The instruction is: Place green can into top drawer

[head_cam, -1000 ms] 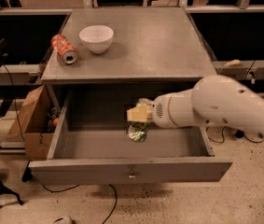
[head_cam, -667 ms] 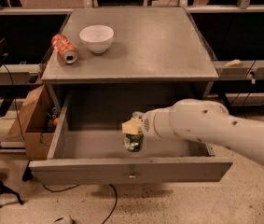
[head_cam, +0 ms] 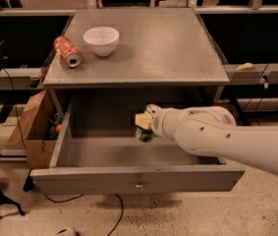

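Observation:
The top drawer (head_cam: 99, 179) stands pulled open under the grey table top, with a small metal lock at the centre of its flat front panel. My gripper (head_cam: 144, 123) reaches in from the right on the white arm and hangs over the middle of the drawer. It is shut on the green can (head_cam: 146, 135), which shows as a small dark green shape just under the yellowish fingers, held above the drawer floor. Most of the can is hidden by the gripper.
An orange-red can (head_cam: 67, 51) lies on its side at the table's (head_cam: 168, 43) left, next to a white bowl (head_cam: 101, 40). A cardboard box (head_cam: 33, 127) stands on the floor left of the drawer. Cables and a black stand foot lie on the floor at the left.
The gripper with the green can has hardly moved sideways over the drawer, dipped low toward the front, and now sits lower and further back. The can has stayed in the gripper.

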You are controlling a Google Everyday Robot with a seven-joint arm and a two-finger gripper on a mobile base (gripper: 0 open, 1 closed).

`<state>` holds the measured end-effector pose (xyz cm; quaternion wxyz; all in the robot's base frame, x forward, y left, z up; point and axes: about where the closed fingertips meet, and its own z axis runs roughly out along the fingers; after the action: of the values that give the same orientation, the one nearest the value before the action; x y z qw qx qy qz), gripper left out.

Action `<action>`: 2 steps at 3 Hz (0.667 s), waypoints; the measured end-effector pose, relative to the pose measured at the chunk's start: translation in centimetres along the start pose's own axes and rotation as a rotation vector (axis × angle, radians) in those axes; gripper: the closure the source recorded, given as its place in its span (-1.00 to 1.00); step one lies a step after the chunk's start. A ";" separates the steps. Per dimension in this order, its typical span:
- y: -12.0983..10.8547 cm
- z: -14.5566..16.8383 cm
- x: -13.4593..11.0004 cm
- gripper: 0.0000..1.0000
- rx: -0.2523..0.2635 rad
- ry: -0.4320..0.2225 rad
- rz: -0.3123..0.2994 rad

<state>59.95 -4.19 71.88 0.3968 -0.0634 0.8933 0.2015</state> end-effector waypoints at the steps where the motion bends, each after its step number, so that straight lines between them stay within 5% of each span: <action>1: 0.4 2.6 -3.6 1.00 -0.018 -0.095 0.117; 2: 0.1 6.3 -3.8 1.00 -0.005 -0.091 0.227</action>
<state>66.79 -1.72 70.86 0.4115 0.0465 0.8751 0.2503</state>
